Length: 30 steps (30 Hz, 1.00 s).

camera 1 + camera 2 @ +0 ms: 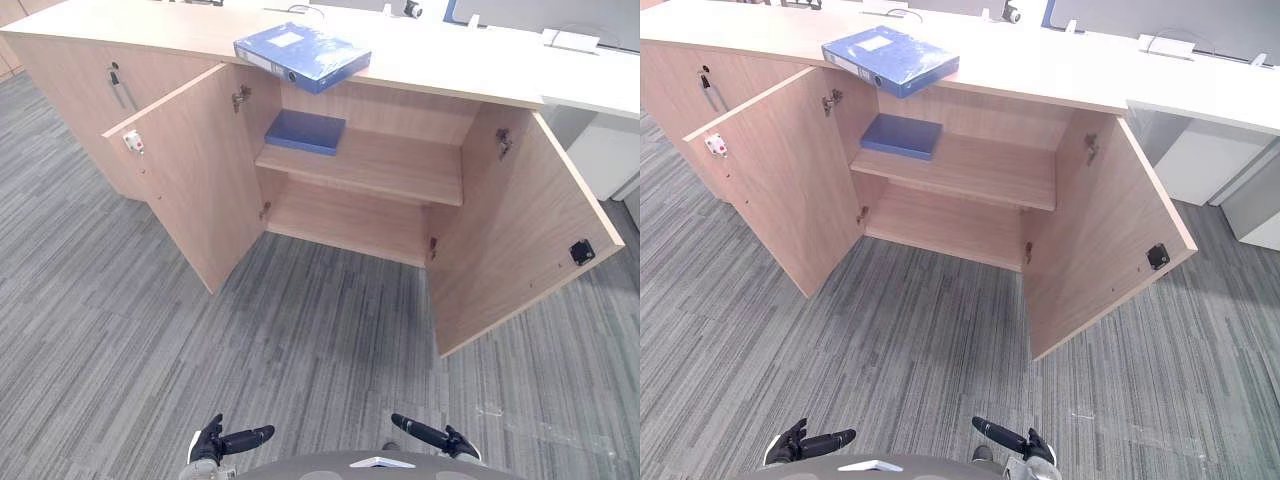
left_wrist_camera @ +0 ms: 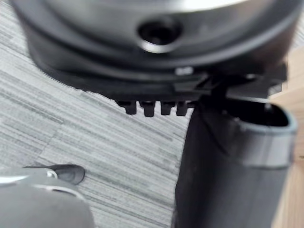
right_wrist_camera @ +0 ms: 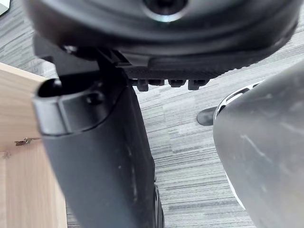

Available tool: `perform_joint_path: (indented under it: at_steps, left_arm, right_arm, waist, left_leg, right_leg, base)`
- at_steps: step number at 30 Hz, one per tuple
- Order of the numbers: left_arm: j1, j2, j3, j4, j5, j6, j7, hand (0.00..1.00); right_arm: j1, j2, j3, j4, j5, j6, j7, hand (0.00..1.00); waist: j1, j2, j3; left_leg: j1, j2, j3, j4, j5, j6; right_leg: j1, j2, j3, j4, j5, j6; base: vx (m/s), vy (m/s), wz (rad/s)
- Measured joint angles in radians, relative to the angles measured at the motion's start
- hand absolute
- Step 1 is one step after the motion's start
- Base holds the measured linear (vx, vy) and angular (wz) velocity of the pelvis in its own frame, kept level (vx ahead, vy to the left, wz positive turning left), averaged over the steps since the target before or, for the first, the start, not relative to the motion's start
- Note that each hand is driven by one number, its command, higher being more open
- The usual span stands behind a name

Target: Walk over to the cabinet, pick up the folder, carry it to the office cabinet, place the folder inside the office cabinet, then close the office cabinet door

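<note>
**Left eye view.** The blue lever-arch folder [image 1: 302, 52] lies flat on the cabinet top [image 1: 480, 70], with one corner overhanging the front edge above the open bay. By judgement, this overhang gives the fingers an edge to get under. The left door [image 1: 190, 170] and right door [image 1: 520, 230] both stand wide open, exposing the upper shelf [image 1: 390, 165]. A thinner blue file [image 1: 305, 131] lies flat at the left end of this shelf. The rest of the shelf is bare, which leaves room for a second item. The left hand [image 1: 232, 440] and right hand [image 1: 428, 434] hang low over the grey carpet [image 1: 300, 330], well apart from the cabinet. This suits the walking approach, which is judged to be the step in hand.

**Right eye view.** Same layout. Both hands show extended, relaxed fingers and carry nothing.

**Left wrist view.** The fingertips [image 2: 149, 109] form a straight row beside the thumb, with only carpet beyond them. Nothing is gripped.

**Right wrist view.** The fingertips [image 3: 175, 83] are likewise uncurled and empty. A wood panel [image 3: 19, 142], likely a door, shows past the thumb.
</note>
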Motion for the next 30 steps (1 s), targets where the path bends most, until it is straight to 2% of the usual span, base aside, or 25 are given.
perform_joint_path:
  at_steps: [4, 5, 7, 9, 10, 11, 12, 13, 14, 15, 16, 19, 21, 22, 23, 24, 25, 27, 30]
  left_arm:
    - [-0.002, -0.001, -0.005, 0.003, 0.002, 0.001, 0.000, 1.00]
    - [-0.003, -0.003, -0.009, 0.002, 0.002, 0.001, 0.000, 1.00]
    - [-0.002, 0.001, -0.022, 0.002, 0.002, 0.004, -0.001, 1.00]
    - [0.002, -0.001, -0.019, 0.000, 0.002, 0.004, -0.001, 1.00]
    - [0.013, -0.005, 0.002, -0.011, 0.002, 0.005, -0.005, 1.00]
    - [0.023, -0.007, 0.023, -0.027, 0.002, 0.005, -0.008, 1.00]
    - [0.034, -0.020, 0.042, -0.049, 0.002, 0.006, -0.007, 1.00]
    - [0.051, -0.039, 0.065, -0.055, -0.004, 0.009, -0.007, 1.00]
    - [0.052, -0.052, 0.080, -0.056, -0.014, 0.009, -0.007, 1.00]
    - [0.052, -0.059, 0.095, -0.065, -0.015, 0.007, -0.008, 1.00]
    - [0.049, -0.054, 0.095, -0.067, -0.014, 0.003, -0.009, 1.00]
    - [0.042, -0.060, 0.101, -0.073, -0.010, 0.002, -0.021, 1.00]
    - [0.041, -0.063, 0.115, -0.084, -0.010, 0.002, -0.033, 1.00]
    - [0.041, -0.063, 0.116, -0.091, -0.010, 0.002, -0.034, 1.00]
    - [0.041, -0.065, 0.116, -0.094, -0.010, 0.001, -0.032, 1.00]
    - [0.042, -0.067, 0.117, -0.093, -0.010, 0.001, -0.030, 1.00]
    - [0.041, -0.067, 0.120, -0.092, -0.010, 0.002, -0.030, 1.00]
    - [0.038, -0.038, 0.141, -0.092, -0.010, 0.001, -0.029, 1.00]
    - [0.039, -0.030, 0.168, -0.073, -0.010, 0.004, -0.029, 1.00]
  right_arm:
    - [-0.001, -0.002, 0.000, -0.001, 0.000, 0.000, 0.004, 1.00]
    - [-0.005, -0.007, -0.001, -0.001, 0.000, 0.000, 0.006, 1.00]
    - [-0.015, -0.008, -0.004, -0.004, 0.000, 0.000, 0.006, 1.00]
    - [-0.015, -0.009, -0.007, -0.004, 0.000, 0.000, 0.005, 1.00]
    - [-0.015, -0.007, -0.007, -0.007, 0.000, 0.000, 0.005, 1.00]
    - [-0.014, -0.004, -0.006, -0.008, 0.000, 0.000, 0.004, 1.00]
    - [-0.012, -0.009, 0.000, -0.014, -0.001, 0.001, 0.012, 1.00]
    - [0.000, -0.018, 0.005, -0.033, 0.000, -0.001, 0.013, 1.00]
    - [0.009, -0.022, 0.004, -0.047, 0.001, -0.001, 0.012, 1.00]
    - [0.021, -0.021, 0.005, -0.057, 0.000, 0.000, 0.005, 1.00]
    - [0.020, -0.017, 0.005, -0.063, 0.001, 0.000, -0.001, 1.00]
    - [0.017, -0.020, 0.005, -0.062, 0.000, 0.002, -0.006, 1.00]
    - [0.017, -0.017, 0.010, -0.061, 0.000, 0.006, -0.006, 1.00]
    - [0.018, -0.013, 0.011, -0.060, 0.000, 0.007, -0.006, 1.00]
    - [0.019, -0.013, 0.023, -0.061, 0.000, 0.006, -0.005, 1.00]
    - [0.020, -0.018, 0.037, -0.062, 0.000, 0.006, -0.006, 1.00]
    - [0.020, -0.020, 0.049, -0.061, 0.000, 0.006, -0.007, 1.00]
    - [0.025, 0.006, 0.094, -0.059, -0.001, 0.006, -0.003, 1.00]
    - [0.020, 0.030, 0.110, -0.055, -0.002, 0.006, 0.002, 1.00]
  waist:
    - [-0.002, 0.007, 0.004]
    - [-0.007, 0.016, 0.010]
    - [-0.027, 0.028, 0.026]
    - [-0.024, 0.028, 0.029]
    - [-0.021, 0.035, 0.031]
    - [-0.017, 0.026, 0.033]
    - [-0.010, 0.033, 0.035]
    - [-0.004, 0.070, 0.040]
    - [0.004, 0.079, 0.043]
    - [0.014, 0.076, 0.047]
    - [0.015, 0.060, 0.047]
    - [0.009, 0.064, 0.050]
    - [0.016, 0.055, 0.056]
    - [0.019, 0.050, 0.060]
    - [0.023, 0.049, 0.061]
    - [0.022, 0.052, 0.060]
    - [0.024, 0.051, 0.062]
    - [0.034, -0.012, 0.058]
    - [0.035, -0.037, 0.045]
  left_leg:
    - [0.000, -0.001, -0.010, 0.002, 0.000, 0.000]
    - [0.001, 0.004, -0.015, 0.006, 0.000, 0.000]
    - [-0.003, 0.015, -0.041, 0.044, -0.006, 0.001]
    - [-0.012, 0.034, -0.048, 0.123, -0.043, -0.014]
    - [-0.050, 0.055, -0.048, 0.242, -0.080, -0.035]
    - [-0.099, 0.069, -0.048, 0.370, -0.089, -0.037]
    - [-0.168, 0.108, -0.051, 0.557, -0.087, -0.035]
    - [-0.215, 0.153, -0.056, 0.708, -0.063, -0.037]
    - [-0.229, 0.171, -0.060, 0.758, -0.036, -0.043]
    - [-0.251, 0.182, -0.062, 0.829, 0.052, -0.068]
    - [-0.286, 0.183, -0.067, 0.892, 0.091, -0.079]
    - [-0.339, 0.176, -0.062, 0.818, -0.041, -0.070]
    - [-0.356, 0.146, -0.068, 0.686, -0.077, -0.074]
    - [-0.356, 0.125, -0.078, 0.568, -0.074, -0.080]
    - [-0.349, 0.111, -0.097, 0.439, -0.045, -0.076]
    - [-0.348, 0.110, -0.105, 0.361, -0.008, -0.067]
    - [-0.347, 0.110, -0.104, 0.349, 0.053, -0.054]
    - [-0.318, 0.072, -0.058, 0.327, 0.043, -0.021]
    - [-0.293, 0.049, -0.026, 0.305, 0.016, 0.003]
  right_leg:
    - [-0.002, -0.003, -0.001, 0.010, 0.001, 0.002]
    - [-0.010, -0.001, -0.002, 0.034, -0.007, -0.005]
    - [-0.024, -0.001, 0.002, 0.102, -0.068, -0.047]
    - [-0.005, 0.010, 0.000, 0.129, -0.104, -0.056]
    - [0.017, 0.024, 0.002, 0.129, -0.134, -0.052]
    - [0.035, 0.030, 0.008, 0.124, -0.160, -0.038]
    - [0.054, 0.058, 0.026, 0.125, -0.178, -0.017]
    - [0.078, 0.095, 0.039, 0.125, -0.186, -0.013]
    - [0.090, 0.113, 0.053, 0.125, -0.191, -0.021]
    - [0.113, 0.122, 0.077, 0.122, -0.198, -0.034]
    - [0.137, 0.116, 0.091, 0.111, -0.204, -0.045]
    - [0.163, 0.113, 0.123, 0.097, -0.210, -0.055]
    - [0.189, 0.097, 0.143, 0.079, -0.212, -0.056]
    - [0.205, 0.087, 0.152, 0.059, -0.213, -0.053]
    - [0.217, 0.082, 0.163, 0.048, -0.223, -0.036]
    - [0.227, 0.083, 0.166, 0.045, -0.233, -0.022]
    - [0.234, 0.082, 0.172, 0.043, -0.239, -0.014]
    - [0.238, 0.040, 0.187, 0.041, -0.238, -0.004]
    - [0.236, 0.009, 0.190, 0.044, -0.194, 0.005]
  base:
    - [0.04, 0.032, 0.06]
    - [0.03, -0.004, 0.15]
    - [0.02, -0.037, 0.26]
    - [0.01, -0.090, 0.14]
    - [0.03, -0.140, 0.03]
    - [0.02, -0.195, -0.16]
    - [0.02, -0.194, -0.44]
    - [0.03, -0.137, -0.56]
    - [0.09, -0.117, -0.65]
    - [0.16, -0.127, -0.53]
    - [0.17, -0.147, -0.46]
    - [0.16, -0.091, -0.37]
    - [0.17, 0.039, -0.40]
    - [0.17, 0.118, -0.36]
    - [0.22, 0.181, -0.33]
    - [0.20, 0.185, -0.25]
    - [0.27, 0.227, -0.25]
    - [0.27, 0.195, -0.23]
    - [0.25, 0.163, -0.19]
